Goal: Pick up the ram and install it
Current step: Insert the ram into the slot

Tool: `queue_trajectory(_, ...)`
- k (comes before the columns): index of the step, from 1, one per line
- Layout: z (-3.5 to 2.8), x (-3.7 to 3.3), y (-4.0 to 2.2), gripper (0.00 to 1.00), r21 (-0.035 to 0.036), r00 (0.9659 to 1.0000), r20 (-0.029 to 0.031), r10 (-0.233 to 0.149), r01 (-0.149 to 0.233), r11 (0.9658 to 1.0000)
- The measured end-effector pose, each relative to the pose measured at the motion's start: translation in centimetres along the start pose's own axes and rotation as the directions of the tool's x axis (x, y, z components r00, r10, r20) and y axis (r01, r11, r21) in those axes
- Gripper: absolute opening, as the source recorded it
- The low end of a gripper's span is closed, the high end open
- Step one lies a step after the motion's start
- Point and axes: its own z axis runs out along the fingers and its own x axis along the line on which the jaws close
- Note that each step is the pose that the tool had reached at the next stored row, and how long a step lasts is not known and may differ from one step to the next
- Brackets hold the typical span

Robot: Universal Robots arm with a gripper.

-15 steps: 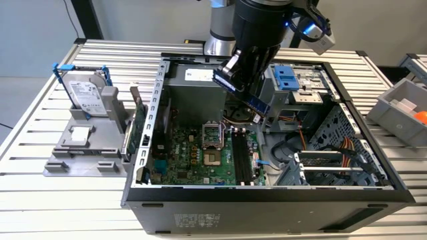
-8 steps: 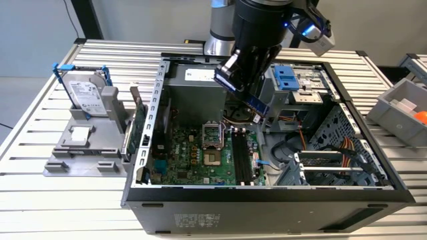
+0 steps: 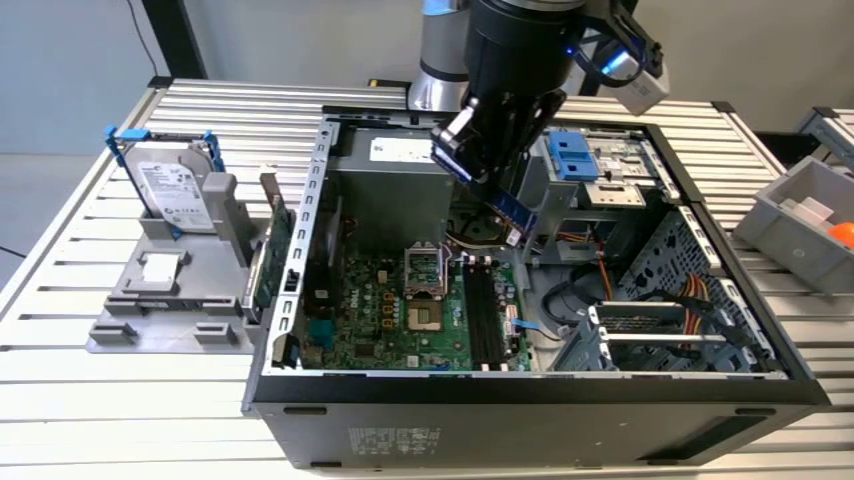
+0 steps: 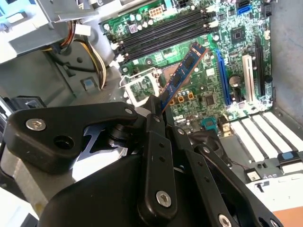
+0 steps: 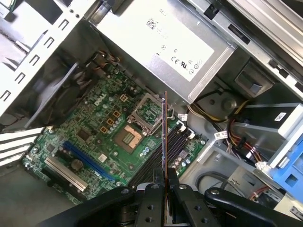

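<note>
Scene: an open computer case (image 3: pixel 534 410) lies on its side on a slatted metal tabletop (image 3: pixel 80 400), and a robot arm reaches down into it from above
End effector: the black end effector (image 4: pixel 154 113) is closed on the middle of the ram, with its fingers pinching the stick from both flat sides
Ram: the ram (image 4: pixel 183 73) is a thin bluish stick held in the air inside the case, above the motherboard and not touching it; it slants towards the board
Ram in the exterior view: the ram (image 3: pixel 514 212) hangs tilted below the end effector (image 3: pixel 483 178), over the upper part of the board
Ram in the first wrist view: the ram (image 5: pixel 164 137) is seen edge-on as a fine line rising from between the fingers
Motherboard: the green motherboard (image 3: pixel 387 320) lies flat in the bottom of the case
Slots: long black slots (image 4: pixel 165 33) run side by side next to the socket, apart from the ram
Socket: a square metal-framed socket (image 5: pixel 130 137) sits near the middle of the board
Power supply: a grey box (image 5: pixel 165 38) sits at one end of the case
Outside the case: towards the exterior view's left, a hard drive (image 3: pixel 176 185) in a blue frame stands upright in a grey stand, and a green card (image 3: pixel 274 255) stands on edge just beside the case wall
</note>
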Motion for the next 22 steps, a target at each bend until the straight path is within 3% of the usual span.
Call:
queue_trajectory(11, -0.01, 0.00, 0.00, 0.00, 0.0020, 0.9977, 0.0021, 0.068, -0.068, 0.9977)
queue_trajectory(22, 0.00, 0.00, 0.00, 0.00, 0.0036, 0.9909, 0.0047, 0.135, -0.135, 0.9909)
